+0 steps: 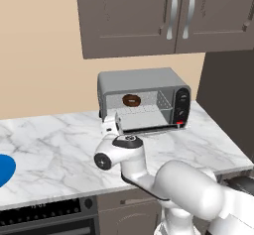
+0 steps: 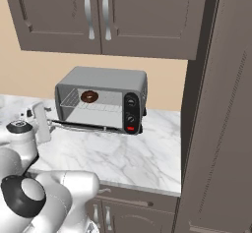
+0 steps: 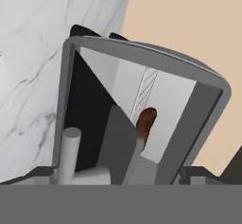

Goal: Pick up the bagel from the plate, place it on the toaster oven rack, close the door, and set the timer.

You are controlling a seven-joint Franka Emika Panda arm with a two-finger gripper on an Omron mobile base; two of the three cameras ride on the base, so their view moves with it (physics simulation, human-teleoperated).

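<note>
The brown bagel [image 1: 131, 100] [image 2: 89, 97] [image 3: 146, 120] lies on the wire toaster oven rack [image 1: 149, 111] [image 2: 101, 108] inside the grey oven. The oven's door [image 1: 149, 126] [image 2: 86, 125] [image 3: 87, 114] hangs down open, with its silver handle bar [image 3: 71, 153] at the front. My gripper [image 1: 115, 124] [image 2: 42, 121] [image 3: 118, 175] is open at the door's left front corner, its fingertips [image 3: 35, 175] spread wide on either side of the handle's end. I cannot tell whether they touch it. Nothing is held. An edge of the blue plate [image 1: 5, 169] shows at the far left of the counter.
Two dark knobs [image 1: 182, 99] [image 2: 130, 101] and a red button [image 1: 179, 125] sit on the oven's right panel. Wall cabinets [image 1: 163, 16] hang above it. A tall dark cabinet [image 2: 221, 104] closes off the counter's right end. A stove front [image 1: 44, 214] lies below the counter's left.
</note>
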